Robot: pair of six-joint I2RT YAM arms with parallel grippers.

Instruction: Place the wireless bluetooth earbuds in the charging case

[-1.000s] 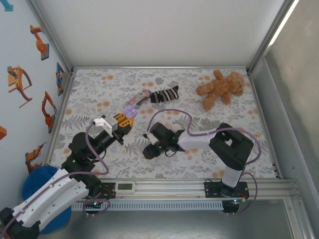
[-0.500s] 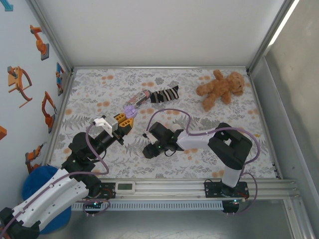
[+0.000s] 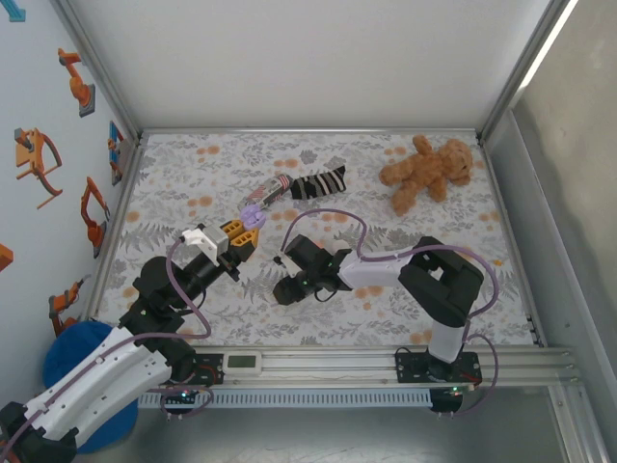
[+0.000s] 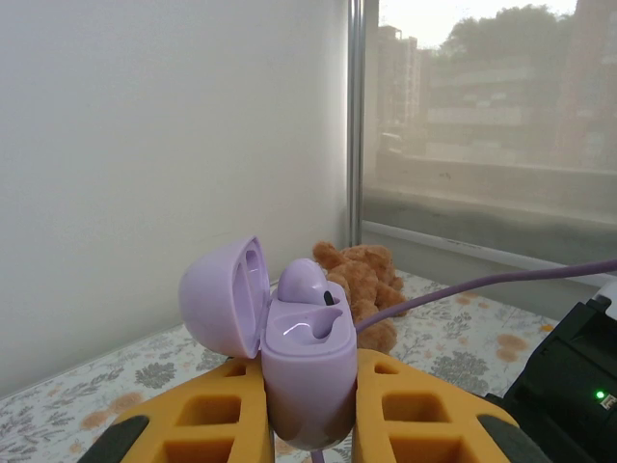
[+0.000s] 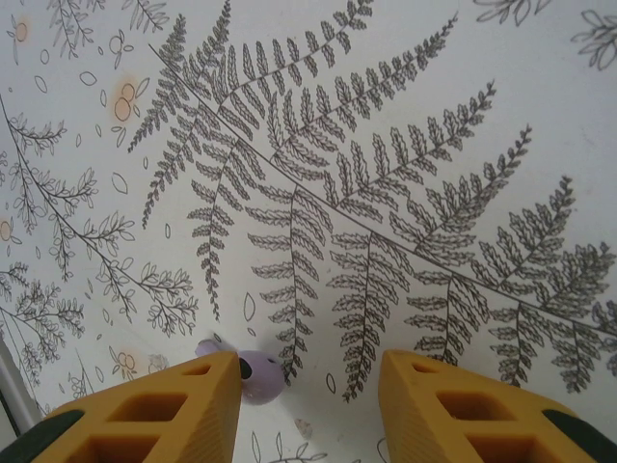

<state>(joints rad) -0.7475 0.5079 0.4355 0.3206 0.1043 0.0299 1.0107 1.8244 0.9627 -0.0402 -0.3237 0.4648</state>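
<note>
Since a second ago the right arm has slid its wrist a little to the left and farther from its base, and the loop of purple cable (image 3: 328, 220) over it has shifted along. The left arm, the striped sock (image 3: 313, 183) and the teddy bear (image 3: 424, 172) lie as they did.

The right claw (image 5: 308, 391) hangs low over the fern-print worktop (image 5: 405, 145) with its yellow fingers (image 5: 154, 415) spread wide, released and grasping nothing. A pale purple loose earbud (image 5: 255, 374) lies on the worktop in the gap between them. It sits right against the inner edge of the finger on the left of the wrist view, partly tucked behind it, and well apart from the other finger. Whether it actually touches that finger cannot be told. From above, the right claw (image 3: 285, 288) sits near the middle of the worktop (image 3: 193, 183), just right of the left arm's wrist.

The left claw (image 4: 308, 410) is clenched on a pale purple charging case (image 4: 308, 371), gripping its lower body from both sides and holding it upright off the worktop. The lid (image 4: 224, 297) is swung open to the left. A seated earbud (image 4: 303, 281) of the same purple stands in the far pocket, and the near pocket shows bare. From above, the charging case (image 3: 253, 214) sits at the tip of the left claw (image 3: 247, 225), just short of the sock.
</note>
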